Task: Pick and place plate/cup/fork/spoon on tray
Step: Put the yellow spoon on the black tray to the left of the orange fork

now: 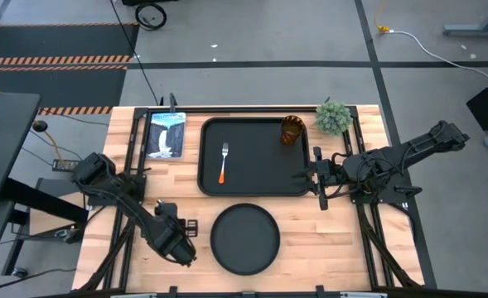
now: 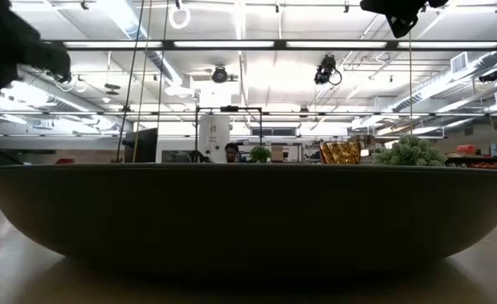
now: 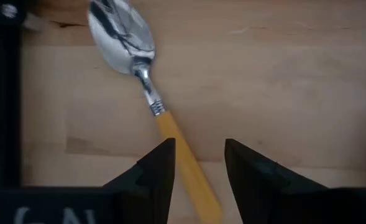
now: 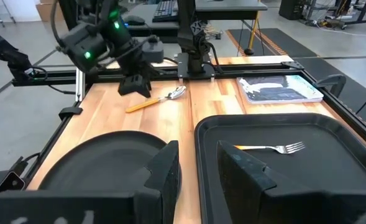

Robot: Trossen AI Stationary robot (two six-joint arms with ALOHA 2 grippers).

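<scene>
Wooden table: spoon handle lies below open left claw fingers.

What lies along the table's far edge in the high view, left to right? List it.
Picture card → tray, with the fork on it, then the cup in its corner → small green plant.

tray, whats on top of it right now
The tray holds the fork lying flat at its left part and the cup upright in its far right corner. The plate and spoon are on the table. Nothing else covers the tray's floor.
</scene>
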